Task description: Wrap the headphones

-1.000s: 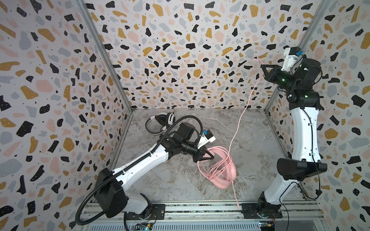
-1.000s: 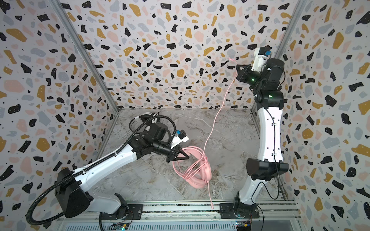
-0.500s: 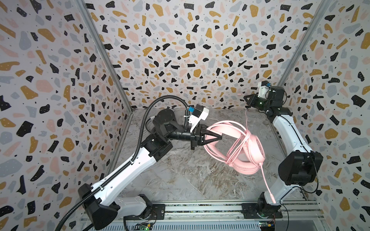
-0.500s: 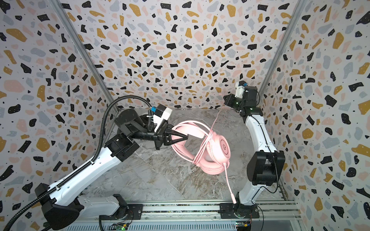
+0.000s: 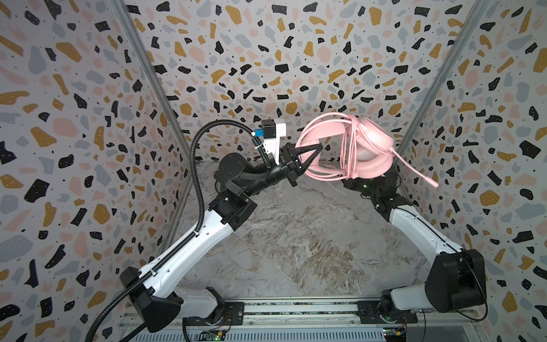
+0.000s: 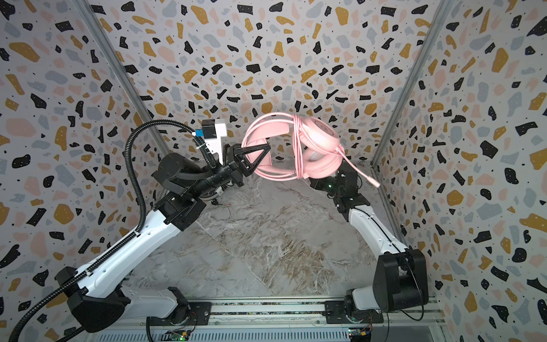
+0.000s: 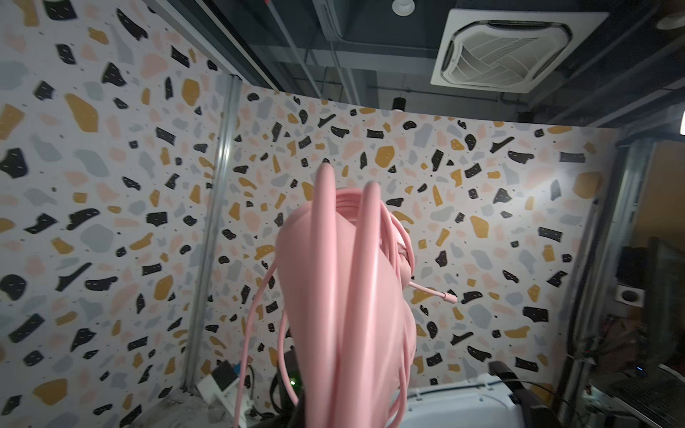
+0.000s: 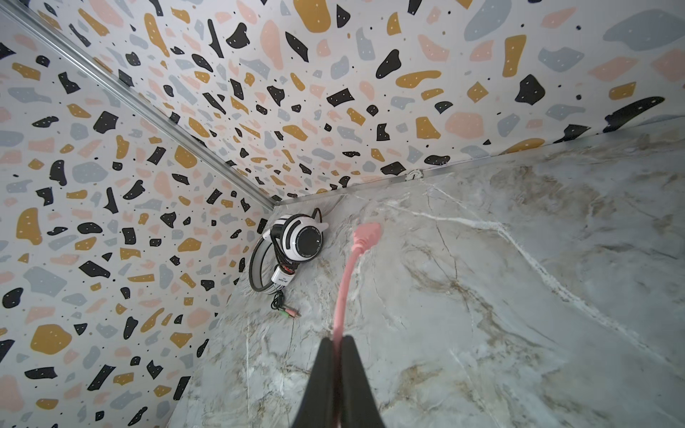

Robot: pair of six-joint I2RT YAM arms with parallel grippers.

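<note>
Left gripper point(image 5: 316, 149) clamps the pink headset point(image 5: 371, 142) by its headband; right gripper point(image 8: 337, 341) pinches the pink cable point(image 8: 344, 285) near its plug. A second ago the headset was held lower — now it's high up, cable coiled round it, wrap likely nearly done. White-and-black headset point(image 8: 302, 241) lies beyond the right jaws.

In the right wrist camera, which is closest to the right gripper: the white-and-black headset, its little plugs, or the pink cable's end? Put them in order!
From the right gripper:
1. Pink cable end: sticking out just past the shut jaws.
2. Little plugs: lying on the marble table.
3. White-and-black headset: farthest, in the far corner.
</note>
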